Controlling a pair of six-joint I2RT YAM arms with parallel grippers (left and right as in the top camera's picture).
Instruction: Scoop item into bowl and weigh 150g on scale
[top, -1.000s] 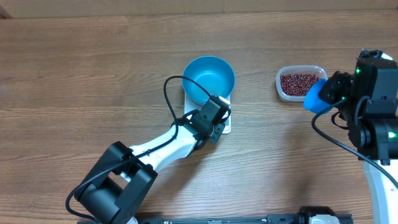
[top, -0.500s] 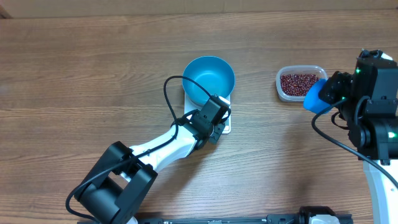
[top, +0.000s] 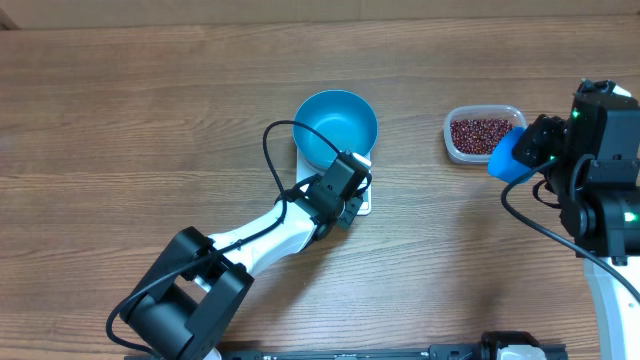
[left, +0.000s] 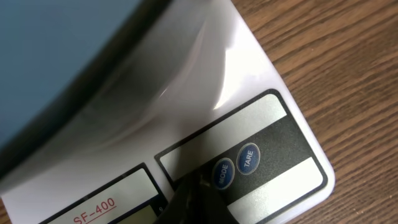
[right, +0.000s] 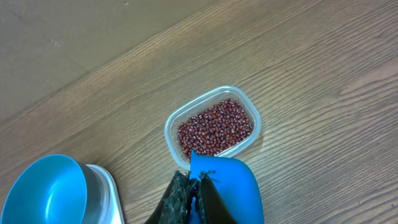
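The dark red-brown beans (top: 480, 131) are contained in the clear rectangular plastic tub (top: 449, 128) at upper right, just left of the small blue scoop (top: 505, 157) clamped in the right gripper (right: 194, 190). The left gripper (left: 196, 199), fingers together, is placed at the white square scale (left: 249, 81).

A robotics test bench is indicated by a cabled left arm (top: 265, 238) at seven o'clock, right arm (top: 603, 185) at three, wood-grain table (top: 140, 110).
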